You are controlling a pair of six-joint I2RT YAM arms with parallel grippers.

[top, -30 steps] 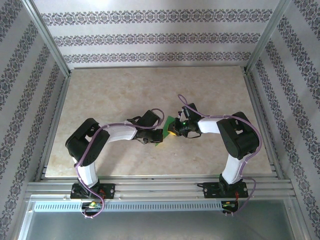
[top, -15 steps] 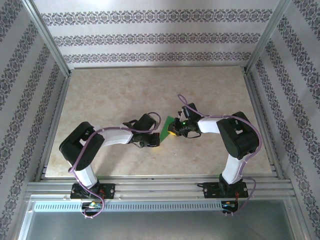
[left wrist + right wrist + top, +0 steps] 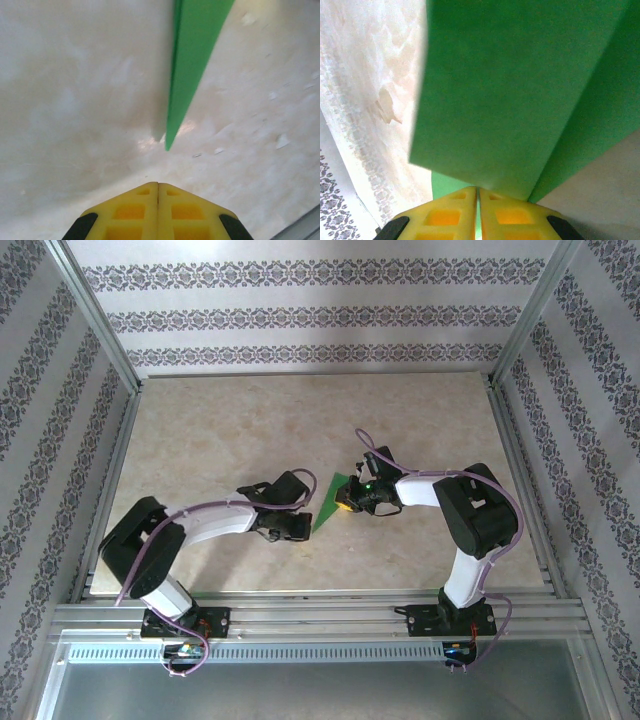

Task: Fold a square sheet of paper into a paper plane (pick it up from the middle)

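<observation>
While the left gripper [image 3: 298, 526] is hovering low over the table [image 3: 220, 430], its yellow fingers [image 3: 132, 212] are pressing together on nothing; just to its right the green paper [image 3: 327, 502] is lying folded into a narrow pointed wedge, its sharp tip aiming at that gripper and stopping just short of the fingertips; whether the tip is touching the surface is hard to tell; further right, the right gripper [image 3: 349, 503] is staying at the wide end, its fingers [image 3: 445, 217] still slightly open at the layered edge beside a long crease. By the look of it, a fold is being sharpened or the next one lined up; to do this well, the right gripper should be holding firm without twisting, while the left should be sliding its closed tips along the crease from the wide end toward the point, pressing lightly so the thin layers are staying aligned and not buckling or tearing.
</observation>
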